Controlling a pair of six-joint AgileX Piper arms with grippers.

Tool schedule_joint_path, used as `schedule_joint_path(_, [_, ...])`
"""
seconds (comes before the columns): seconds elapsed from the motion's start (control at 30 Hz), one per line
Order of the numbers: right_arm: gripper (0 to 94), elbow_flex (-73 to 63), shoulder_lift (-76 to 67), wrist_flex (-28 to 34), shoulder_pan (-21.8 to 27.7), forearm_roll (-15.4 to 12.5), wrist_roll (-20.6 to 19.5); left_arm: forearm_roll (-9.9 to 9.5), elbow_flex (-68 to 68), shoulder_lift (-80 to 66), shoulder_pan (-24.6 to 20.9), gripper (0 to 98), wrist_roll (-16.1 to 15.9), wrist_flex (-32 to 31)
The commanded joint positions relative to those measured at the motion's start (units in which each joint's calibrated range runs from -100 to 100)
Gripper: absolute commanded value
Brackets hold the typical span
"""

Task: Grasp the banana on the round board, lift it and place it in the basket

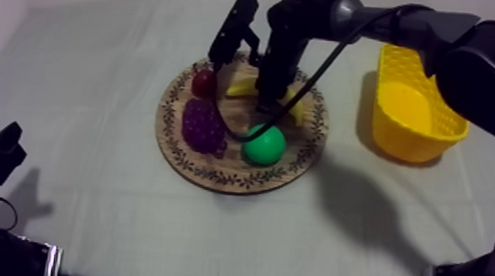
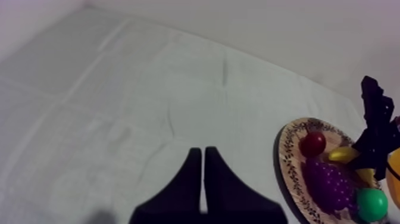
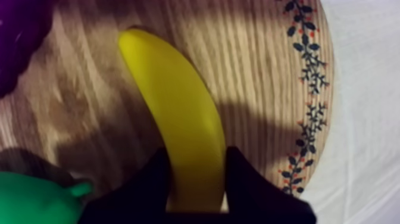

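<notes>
**Q:** Entry one, nearest. What is your right claw on?

**A:** My right claw (image 3: pixel 197 154): two black fingers closed round the curved yellow toy banana (image 3: pixel 172 101), one on each flank. The banana lies flat on the round wooden board with the patterned rim (image 3: pixel 268 65), not yet lifted.

**Q:** Handling notes?

**A:** My judgement: light, stiff, smooth-skinned, not fragile, and apt to slip or swivel. From above, yellow shows on either side of the claw, so the hold looks about mid-length. That is the right place, across the narrow width, because the ends would then balance.

**Q:** Next entries, going outward?

**A:** On the same board there is a round green toy fruit (image 3: pixel 30 199) just beside my fingers. A purple bunch of grapes (image 3: pixel 18 42) sits near the banana's far end, and a small red fruit (image 1: pixel 204 83) beside the grapes.

**Q:** Farther?

**A:** The yellow plastic basket (image 1: pixel 403 131) stands off the board at my right side, apart from it. Farthest is my left claw (image 2: pixel 204 179), fingers pressed together on nothing, over the grey-white cloth (image 2: pixel 119 89).
</notes>
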Motion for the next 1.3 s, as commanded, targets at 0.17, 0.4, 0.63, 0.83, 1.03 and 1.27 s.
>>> schedule_joint_path(0.17, [18.5, -0.5, -0.3, 1.1, -0.2, -0.2, -0.6, 0.02, 0.0, 0.0, 0.0, 0.1, 0.0, 0.0])
schedule_joint_path(0.4, [18.3, -2.2, -5.2, 4.3, 0.3, -0.5, -0.6, 0.02, 0.0, 0.0, 0.0, 0.1, 0.0, 0.0])
schedule_joint_path(0.63, [18.2, -3.3, -16.2, 8.1, 2.3, -1.0, -0.2, 0.02, 0.0, 0.0, 0.0, 0.1, 0.0, 0.0])
schedule_joint_path(0.83, [18.2, -1.0, -29.0, 10.1, 5.7, -2.7, 1.0, 0.02, 0.0, 0.0, 0.0, 0.1, 0.0, 0.0])
schedule_joint_path(1.03, [18.2, 2.6, -41.3, 10.6, 10.8, -5.3, 1.6, 0.02, 0.0, 0.0, 0.0, 0.1, 0.0, 0.0])
schedule_joint_path(1.27, [18.3, 13.2, -53.9, 8.1, 15.3, -4.0, -1.3, 0.02, 0.0, 0.0, 0.0, 0.1, 0.0, 0.0])
